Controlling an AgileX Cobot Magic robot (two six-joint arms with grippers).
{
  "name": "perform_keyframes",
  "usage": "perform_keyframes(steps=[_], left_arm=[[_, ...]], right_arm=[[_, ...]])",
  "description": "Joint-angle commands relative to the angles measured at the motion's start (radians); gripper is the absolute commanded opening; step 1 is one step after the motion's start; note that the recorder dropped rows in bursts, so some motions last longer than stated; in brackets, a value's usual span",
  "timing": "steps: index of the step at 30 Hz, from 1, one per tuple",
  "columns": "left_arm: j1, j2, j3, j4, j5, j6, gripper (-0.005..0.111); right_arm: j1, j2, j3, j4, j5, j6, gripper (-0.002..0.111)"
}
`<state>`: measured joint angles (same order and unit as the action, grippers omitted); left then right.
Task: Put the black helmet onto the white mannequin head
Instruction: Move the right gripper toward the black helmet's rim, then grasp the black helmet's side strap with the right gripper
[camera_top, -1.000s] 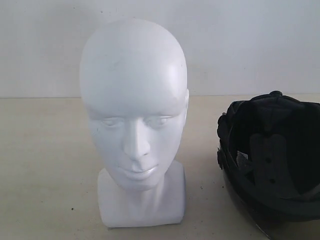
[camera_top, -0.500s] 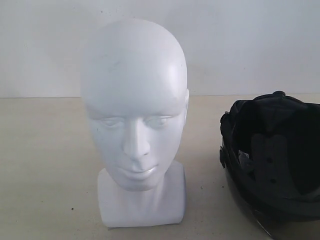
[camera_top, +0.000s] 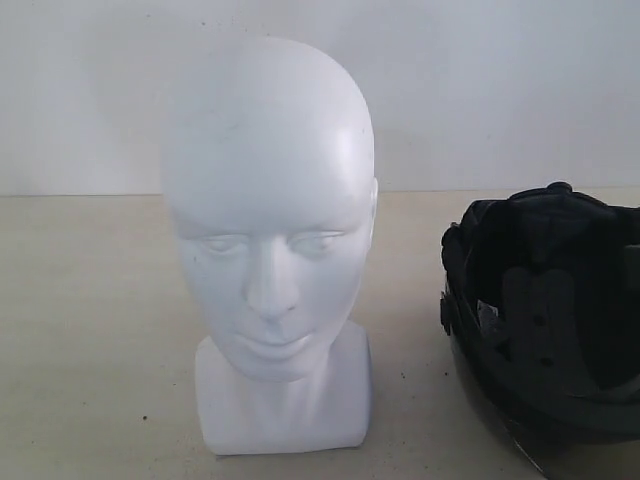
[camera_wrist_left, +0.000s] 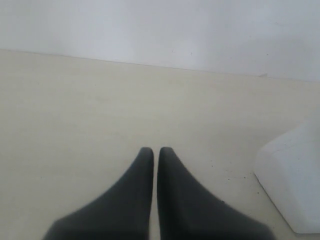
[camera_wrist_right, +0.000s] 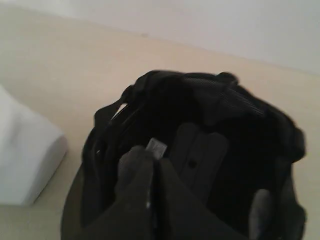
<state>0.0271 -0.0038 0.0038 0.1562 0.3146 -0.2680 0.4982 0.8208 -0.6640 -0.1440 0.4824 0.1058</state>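
The white mannequin head (camera_top: 268, 200) stands upright on its squarish base, facing the exterior camera, left of centre. The black helmet (camera_top: 545, 320) is at the right edge, tipped so that its padded lining shows. Neither gripper shows in the exterior view. In the right wrist view my right gripper (camera_wrist_right: 152, 161) has its dark fingers pressed together at the near rim of the helmet (camera_wrist_right: 225, 125), beside a small white label (camera_wrist_right: 156, 147). What sits between the fingers is hidden. My left gripper (camera_wrist_left: 155, 150) is shut and empty above the table, with the mannequin head's base (camera_wrist_left: 292, 185) to one side.
A pale beige table (camera_top: 90, 330) carries both things, and a plain white wall (camera_top: 500, 90) rises behind it. The mannequin base (camera_wrist_right: 25, 160) lies a short gap from the helmet. The helmet's tinted visor (camera_top: 500, 430) runs off the lower frame edge.
The helmet has shifted slightly to the right, away from the mannequin head. The head has not moved.
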Motion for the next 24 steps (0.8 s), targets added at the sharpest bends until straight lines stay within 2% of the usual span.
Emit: perform_keyframes(steps=[1, 5, 8, 11, 14, 15, 17, 24], left_arm=[[0.003, 0.004, -0.004, 0.0, -0.009, 0.001, 0.005], [0.003, 0.004, -0.004, 0.0, -0.009, 0.001, 0.005], [0.003, 0.004, -0.004, 0.0, -0.009, 0.001, 0.005], [0.003, 0.004, -0.004, 0.0, -0.009, 0.001, 0.005], [0.003, 0.004, -0.004, 0.0, -0.009, 0.001, 0.005], [0.003, 0.004, -0.004, 0.0, -0.009, 0.001, 0.005], [0.003, 0.004, -0.004, 0.0, -0.009, 0.001, 0.005], [0.003, 0.004, -0.004, 0.0, -0.009, 0.001, 0.005]], right_arm=[[0.108, 0.199, -0.139, 0.006, 0.169, 0.011, 0.0], [0.132, 0.361, -0.233, -0.025, 0.32, 0.098, 0.0], [0.132, 0.471, -0.267, -0.064, 0.363, 0.155, 0.0], [0.132, 0.547, -0.277, -0.045, 0.337, 0.155, 0.01], [0.132, 0.598, -0.29, -0.008, 0.297, 0.161, 0.038], [0.132, 0.618, -0.299, 0.01, 0.279, 0.211, 0.064], [0.132, 0.623, -0.306, 0.01, 0.265, 0.293, 0.08], [0.132, 0.683, -0.306, 0.045, 0.134, 0.33, 0.077]])
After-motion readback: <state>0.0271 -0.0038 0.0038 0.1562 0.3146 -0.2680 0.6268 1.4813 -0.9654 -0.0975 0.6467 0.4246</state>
